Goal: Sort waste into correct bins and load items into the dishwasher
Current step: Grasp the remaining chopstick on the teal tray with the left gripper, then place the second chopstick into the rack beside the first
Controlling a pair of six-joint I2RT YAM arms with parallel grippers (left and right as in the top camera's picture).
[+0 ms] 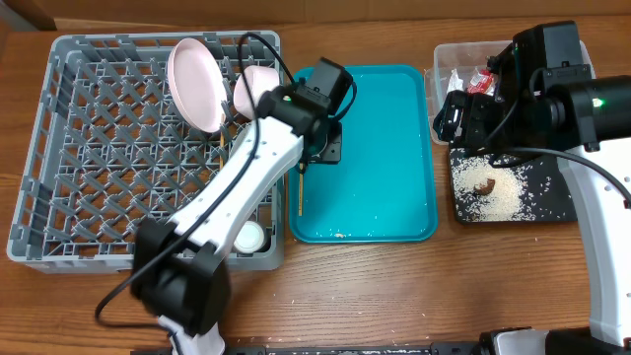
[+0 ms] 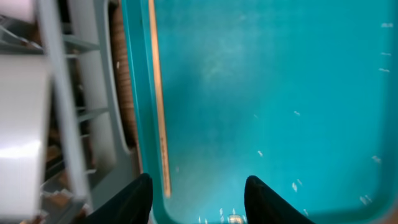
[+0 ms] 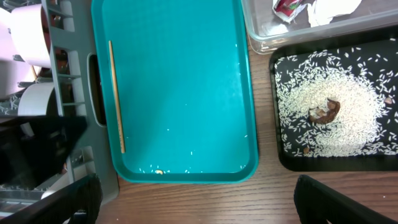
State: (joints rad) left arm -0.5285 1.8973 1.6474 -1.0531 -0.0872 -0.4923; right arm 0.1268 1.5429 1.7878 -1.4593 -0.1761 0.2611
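Observation:
One wooden chopstick (image 2: 158, 93) lies along the left inner edge of the teal tray (image 2: 280, 74). My left gripper (image 2: 199, 199) is part open well above that edge, and the chopstick is not yet between its fingers. The overhead view shows the left gripper (image 1: 321, 148) and the chopstick (image 1: 299, 192). The grey dishwasher rack (image 1: 89, 168) holds a pinkish plate (image 1: 195, 84), a pale bowl (image 1: 258, 89) and a white cup (image 1: 248, 237). My right gripper (image 3: 199, 202) is open wide, empty and raised high; in the overhead view it (image 1: 458, 113) is over the bins. The black tray (image 3: 292, 155) holds rice (image 3: 348, 137) and a brown lump (image 3: 326, 111).
The clear tub (image 3: 261, 37) at the back right holds the red-and-white wrapper (image 3: 286, 7) and crumpled paper (image 3: 329, 7). A few rice grains and an orange crumb (image 3: 159, 171) lie along the teal tray's near edge. Bare wood table (image 1: 394, 296) runs along the front.

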